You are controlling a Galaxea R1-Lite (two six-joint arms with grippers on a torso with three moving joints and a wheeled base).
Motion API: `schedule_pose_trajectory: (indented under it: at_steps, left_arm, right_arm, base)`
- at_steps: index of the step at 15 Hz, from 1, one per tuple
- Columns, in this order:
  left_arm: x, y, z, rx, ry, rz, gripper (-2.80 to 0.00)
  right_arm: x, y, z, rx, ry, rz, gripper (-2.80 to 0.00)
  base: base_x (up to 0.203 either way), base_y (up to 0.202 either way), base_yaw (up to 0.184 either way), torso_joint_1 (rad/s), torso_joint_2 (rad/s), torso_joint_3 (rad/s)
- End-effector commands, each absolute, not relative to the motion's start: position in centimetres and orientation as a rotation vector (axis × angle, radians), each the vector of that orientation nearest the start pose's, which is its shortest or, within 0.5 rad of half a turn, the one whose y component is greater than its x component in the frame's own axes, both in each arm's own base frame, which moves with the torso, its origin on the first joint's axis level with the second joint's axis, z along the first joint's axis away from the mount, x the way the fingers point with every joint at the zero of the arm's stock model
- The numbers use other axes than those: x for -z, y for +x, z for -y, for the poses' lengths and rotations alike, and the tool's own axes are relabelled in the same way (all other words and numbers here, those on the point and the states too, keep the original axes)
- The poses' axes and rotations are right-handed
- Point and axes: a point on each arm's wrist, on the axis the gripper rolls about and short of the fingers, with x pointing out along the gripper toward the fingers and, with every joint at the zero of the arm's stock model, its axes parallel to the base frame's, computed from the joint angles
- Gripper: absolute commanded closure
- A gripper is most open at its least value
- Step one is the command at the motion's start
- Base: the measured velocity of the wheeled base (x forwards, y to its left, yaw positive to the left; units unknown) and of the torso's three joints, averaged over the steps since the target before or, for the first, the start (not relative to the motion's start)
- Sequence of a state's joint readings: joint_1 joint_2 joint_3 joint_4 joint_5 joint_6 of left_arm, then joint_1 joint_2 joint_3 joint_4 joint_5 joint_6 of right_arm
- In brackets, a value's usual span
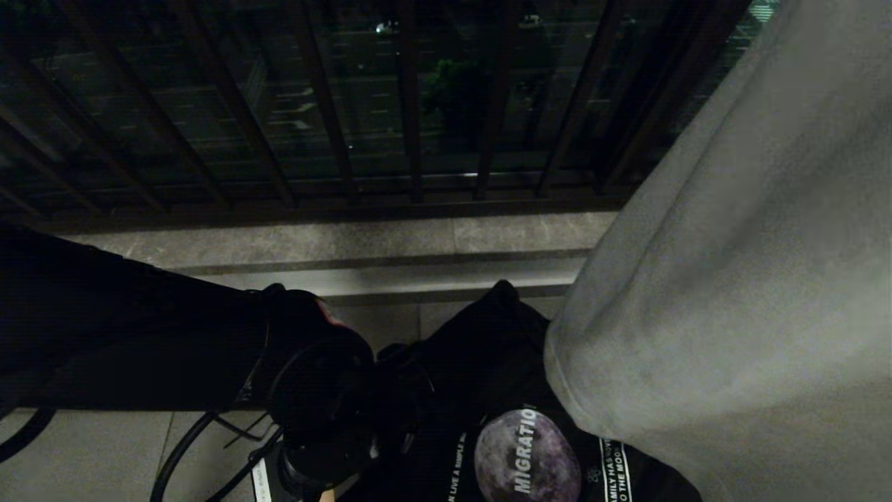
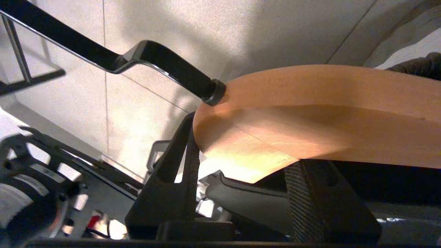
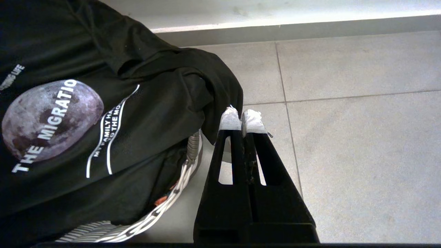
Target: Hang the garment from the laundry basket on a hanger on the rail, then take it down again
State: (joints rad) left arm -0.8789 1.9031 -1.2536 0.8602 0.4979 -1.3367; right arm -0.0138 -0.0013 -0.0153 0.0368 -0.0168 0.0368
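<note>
Gripping one wooden hanger [image 2: 310,113] between its two black fingers [image 2: 179,172], the left gripper [image 2: 241,168] is holding the smooth, curved, orange-brown shoulder of it, with jaws part-way apart around the wood; a black hook stem [image 2: 165,65] is running out of the wood through a small round collar. In the head view the left arm [image 1: 139,335] is reaching in from the left, its dark round wrist sitting just left of the garment. One black T-shirt [image 3: 103,103] is lying bunched over the laundry basket [image 3: 186,172], draping across its rim; the soft fabric is carrying one round purple-grey moon print with white lettering and curved white bands of text. The basket is showing only as a striped pale rim with woven-looking bands under the shirt's right edge, standing on the grey tiled floor [image 3: 344,137]. The right gripper [image 3: 243,120] is hanging just right of the shirt, its two slim black fingers pressed together, tips wrapped in white tape, holding nothing. At the far side, one dark railing [image 1: 411,104] of upright metal bars is standing above a stone step. One large grey cloth [image 1: 732,279], matte and smooth, is filling the right side of the head view.
</note>
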Motion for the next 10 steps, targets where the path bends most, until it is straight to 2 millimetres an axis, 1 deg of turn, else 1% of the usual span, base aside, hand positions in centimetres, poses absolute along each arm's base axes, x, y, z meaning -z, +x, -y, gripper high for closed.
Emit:
schedule_pose_trajectory:
  at_steps: [1,5,8,10]
  left_arm:
    - [-14.28,19.18,21.26,-0.463,-0.22,-1.055,0.0]
    - [-14.52,19.18,21.4,-0.436,-0.207,-1.054,0.0]
    - [-14.53,19.14,21.47,-0.394,-0.136,-1.066,0.0]
    - [-14.53,19.1,21.3,-0.399,-0.092,-1.039,0.0]
  right_arm:
    - [-7.59,-2.4,0.0,0.031,0.037,-0.021,0.0]
    - [-7.59,-2.4,0.0,0.031,0.037,-0.02,0.0]
    - [-7.59,-2.4,0.0,0.031,0.037,-0.021,0.0]
    - [-7.59,-2.41,0.0,0.031,0.037,-0.019,0.0]
  base:
    - [0.0,0.0,0.0,0.0,0.0,0.0]
    - [0.0,0.0,0.0,0.0,0.0,0.0]
    - [0.0,0.0,0.0,0.0,0.0,0.0]
    - [0.0,0.0,0.0,0.0,0.0,0.0]
